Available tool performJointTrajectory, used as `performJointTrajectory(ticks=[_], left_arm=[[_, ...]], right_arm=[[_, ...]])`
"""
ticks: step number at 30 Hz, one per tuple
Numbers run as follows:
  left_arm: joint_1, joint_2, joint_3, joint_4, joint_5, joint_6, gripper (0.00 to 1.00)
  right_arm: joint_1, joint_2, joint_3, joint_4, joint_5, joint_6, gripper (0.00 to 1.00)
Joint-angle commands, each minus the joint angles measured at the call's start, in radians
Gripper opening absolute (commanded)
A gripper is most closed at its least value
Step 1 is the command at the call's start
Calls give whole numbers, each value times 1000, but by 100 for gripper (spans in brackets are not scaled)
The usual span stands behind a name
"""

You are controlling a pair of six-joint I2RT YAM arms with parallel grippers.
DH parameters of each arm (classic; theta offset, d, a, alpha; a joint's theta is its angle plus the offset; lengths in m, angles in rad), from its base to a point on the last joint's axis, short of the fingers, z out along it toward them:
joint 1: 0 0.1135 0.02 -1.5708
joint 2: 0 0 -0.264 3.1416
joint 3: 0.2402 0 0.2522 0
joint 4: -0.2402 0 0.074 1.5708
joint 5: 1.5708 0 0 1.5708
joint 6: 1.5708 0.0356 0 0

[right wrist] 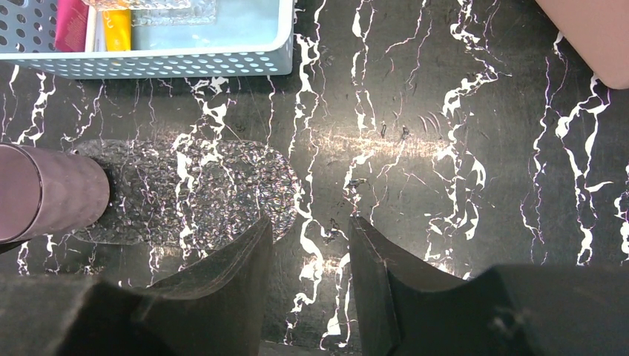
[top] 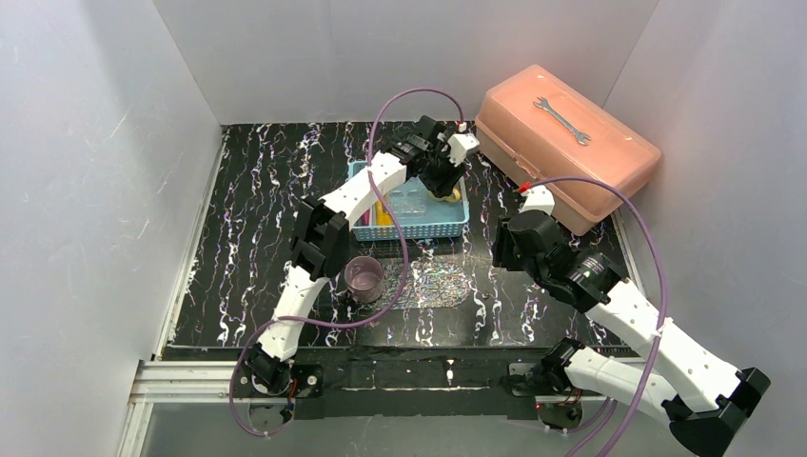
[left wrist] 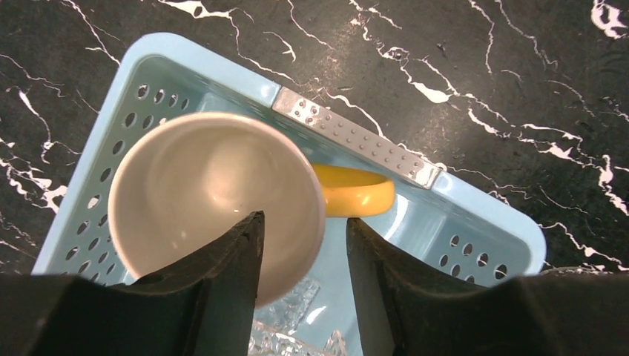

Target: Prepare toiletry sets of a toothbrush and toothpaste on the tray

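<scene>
The clear glittery tray [top: 433, 284] [right wrist: 185, 185] lies flat on the table in front of the blue basket [top: 447, 227] [left wrist: 475, 222]. A magenta tube [right wrist: 70, 22] and a yellow tube [right wrist: 117, 26] lie at the basket's left end, with a thin pale strip between them. My left gripper [top: 445, 186] [left wrist: 304, 216] is open, low in the basket's right end. Its fingers straddle the rim of a yellow cup [left wrist: 215, 193] [top: 455, 197], one inside and one outside near the handle. My right gripper [top: 502, 252] [right wrist: 310, 219] hangs open over bare table, just right of the tray.
A purple cup [top: 364, 278] [right wrist: 44, 193] stands at the tray's left end. A second piece of clear textured plastic [right wrist: 174, 9] [left wrist: 297, 330] lies inside the basket. A pink toolbox [top: 571, 152] with a wrench [top: 561, 119] on top stands at the back right. White walls enclose the table.
</scene>
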Motion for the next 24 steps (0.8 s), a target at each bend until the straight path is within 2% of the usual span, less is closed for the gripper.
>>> performJointTrajectory(ticks=[1, 6, 11, 14, 16, 24], left_arm=[[4, 11, 29, -17, -1, 11, 41], [4, 19, 32, -18, -8, 14, 30], [4, 12, 34, -17, -14, 14, 23], [4, 4, 34, -17, -14, 13, 13], [4, -3, 35, -16, -14, 11, 0], [4, -62, 27, -8, -31, 39, 0]], right_arm=[[-3, 0, 4, 45, -3, 3, 50], [-3, -3, -3, 49, -6, 2, 50], [-3, -6, -12, 54, -10, 6, 50], [-3, -6, -17, 58, -14, 9, 50], [-4, -7, -19, 58, -17, 11, 50], [-3, -19, -19, 54, -18, 15, 50]])
